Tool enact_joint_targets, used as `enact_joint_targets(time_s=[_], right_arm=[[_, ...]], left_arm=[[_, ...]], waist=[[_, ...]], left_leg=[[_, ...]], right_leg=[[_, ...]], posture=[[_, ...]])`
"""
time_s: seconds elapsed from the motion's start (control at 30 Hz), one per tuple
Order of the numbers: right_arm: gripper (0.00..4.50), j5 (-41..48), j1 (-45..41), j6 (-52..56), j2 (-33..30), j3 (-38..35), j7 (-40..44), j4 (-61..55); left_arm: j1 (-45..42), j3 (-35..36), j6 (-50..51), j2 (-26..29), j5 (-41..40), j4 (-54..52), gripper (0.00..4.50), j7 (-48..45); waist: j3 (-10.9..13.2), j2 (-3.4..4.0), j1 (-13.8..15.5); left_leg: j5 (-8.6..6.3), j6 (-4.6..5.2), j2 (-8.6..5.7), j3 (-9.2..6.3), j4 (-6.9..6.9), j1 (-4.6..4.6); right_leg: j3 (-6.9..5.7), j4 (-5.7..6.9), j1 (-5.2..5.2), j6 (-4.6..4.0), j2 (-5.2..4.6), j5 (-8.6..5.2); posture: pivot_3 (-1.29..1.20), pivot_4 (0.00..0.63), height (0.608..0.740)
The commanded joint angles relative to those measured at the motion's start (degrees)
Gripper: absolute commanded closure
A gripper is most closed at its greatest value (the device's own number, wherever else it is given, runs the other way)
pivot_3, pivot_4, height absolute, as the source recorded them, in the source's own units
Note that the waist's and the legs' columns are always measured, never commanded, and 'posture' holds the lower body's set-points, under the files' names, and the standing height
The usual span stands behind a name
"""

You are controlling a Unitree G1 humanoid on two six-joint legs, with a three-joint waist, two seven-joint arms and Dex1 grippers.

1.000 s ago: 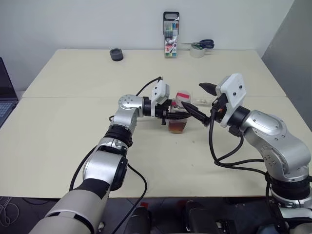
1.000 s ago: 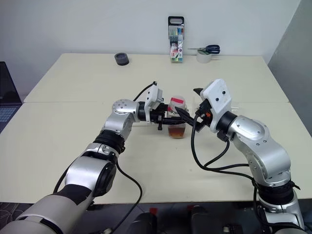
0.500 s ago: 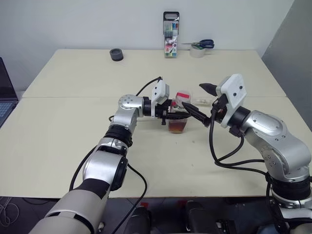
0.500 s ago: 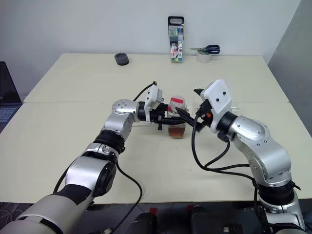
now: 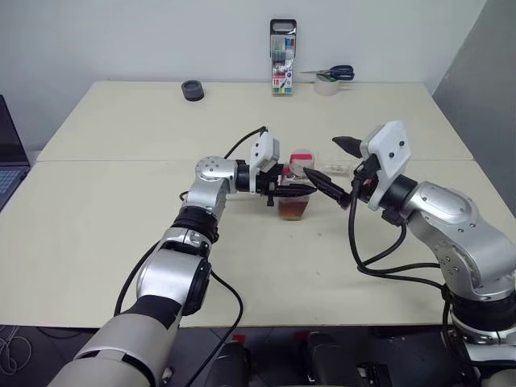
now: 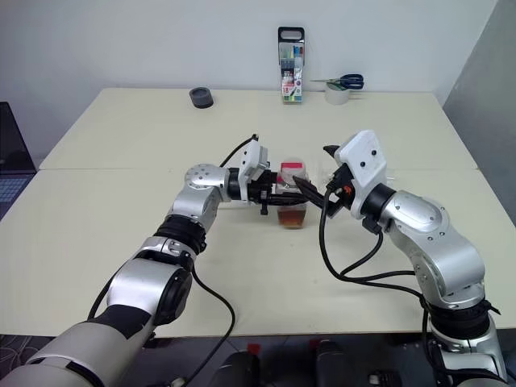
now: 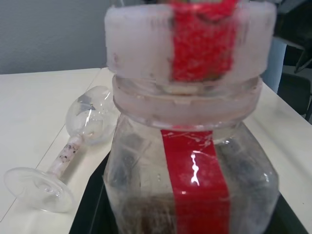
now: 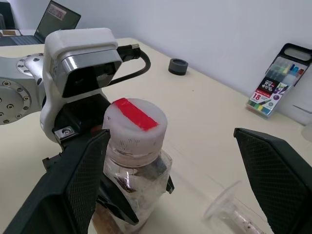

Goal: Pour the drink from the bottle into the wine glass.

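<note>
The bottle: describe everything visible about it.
The bottle is small, clear plastic with a squarish body, a red strip down one side and a white screw cap crossed by a red band. The cap is still on. Reddish-brown drink fills its lower part. It stands upright near the table's middle, clamped at the body by the left gripper. The right gripper has open jaws either side of the cap, not clearly touching.

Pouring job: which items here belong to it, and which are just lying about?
Job: bottle with drink, cap on, held by left gripper; wine glass lying on its side; right gripper open at the cap.
Lying about: marker case, scissors, tape roll, black ring, laptop.
</note>
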Motion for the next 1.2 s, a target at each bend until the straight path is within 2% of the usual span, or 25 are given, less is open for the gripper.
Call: enact_joint_targets(time_s=[0.03,0.37,0.63,1.17,1.2], right_arm=[[0.18,-0.9,-0.1,-0.9,-0.6,-2.8,-1.0,0.0],[0.18,2.3,0.1,0.7,-0.6,-2.6,1.4,-2.1],[0.18,9.8,-1.6,5.6,-1.0,-4.2,4.2,-1.8],[0.18,5.2,-7.9,0.2,1.8,2.2,5.8,7.7],[0.36,5.1,-8.0,-0.1,1.9,2.3,6.1,8.1]], left_arm=[[-0.3,0.2,-1.2,-0.1,-0.4,-1.3,2.85,-0.8],[-0.2,0.2,-1.2,-0.1,-0.4,-1.3,2.85,-0.6],[-0.2,0.3,-1.2,-0.2,-0.4,-1.4,2.85,-0.5],[0.4,0.1,-1.3,-0.1,-0.3,-2.1,2.85,-0.6],[0.5,0.1,-1.3,-0.1,-0.3,-2.2,2.85,-0.6]], waist=[[0.0,0.0,0.0],[0.0,0.0,0.0],[0.0,0.0,0.0],[0.0,0.0,0.0],[0.0,0.0,0.0]], left_leg=[[0.0,0.0,0.0,0.0,0.0,0.0],[0.0,0.0,0.0,0.0,0.0,0.0],[0.0,0.01,0.0,0.0,0.0,0.0],[0.01,-0.02,0.0,0.01,0.01,0.0],[0.01,-0.02,0.0,0.0,0.01,0.0]], right_leg=[[0.0,0.0,0.0,0.0,0.0,0.0],[0.0,0.0,0.0,0.0,0.0,0.0],[0.0,0.0,0.0,0.0,0.0,0.0],[0.0,0.0,0.0,0.0,0.0,0.0],[0.0,0.01,0.0,0.0,0.0,0.0]], posture=[[0.0,0.15,0.74],[0.0,0.15,0.74],[0.0,0.15,0.74],[0.0,0.15,0.74],[0.0,0.15,0.74]])
